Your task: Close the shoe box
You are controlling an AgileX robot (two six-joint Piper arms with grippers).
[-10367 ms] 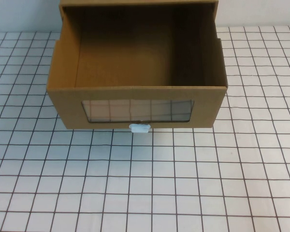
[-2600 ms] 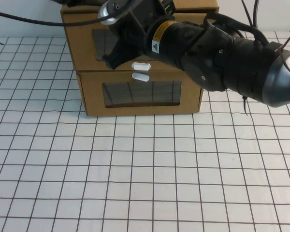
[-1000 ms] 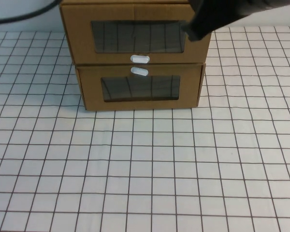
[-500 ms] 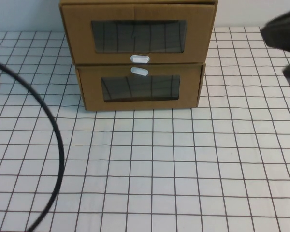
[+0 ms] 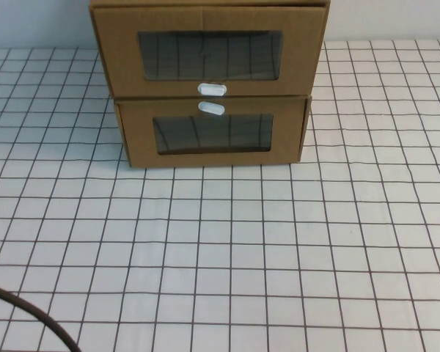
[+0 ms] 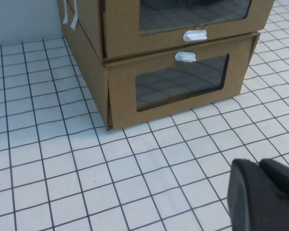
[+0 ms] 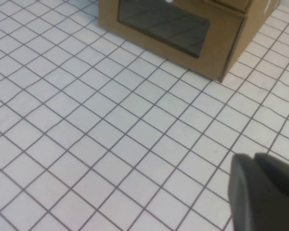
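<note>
The shoe box (image 5: 301, 59) is the upper brown cardboard drawer, with a clear window and a white pull tab (image 5: 212, 89) at its front's bottom edge. It sits pushed in, flush with its sleeve, and also shows in the left wrist view (image 6: 120, 29). My left gripper (image 6: 257, 166) is shut and empty, low over the table well in front of the box. My right gripper (image 7: 254, 156) is shut and empty, also well back from the box. Neither gripper shows in the high view.
A similar cardboard drawer (image 5: 286, 139) with its white tab (image 5: 212, 108) above the window lies under the shoe box, also shut; it also shows in the right wrist view (image 7: 221, 43). A black cable (image 5: 29, 315) crosses the near left corner of the white gridded table (image 5: 279, 257).
The drawer that stood pulled out ten seconds ago is now pushed in. Both arms have drawn back out of the high view; only the cable at the near left stays.
</note>
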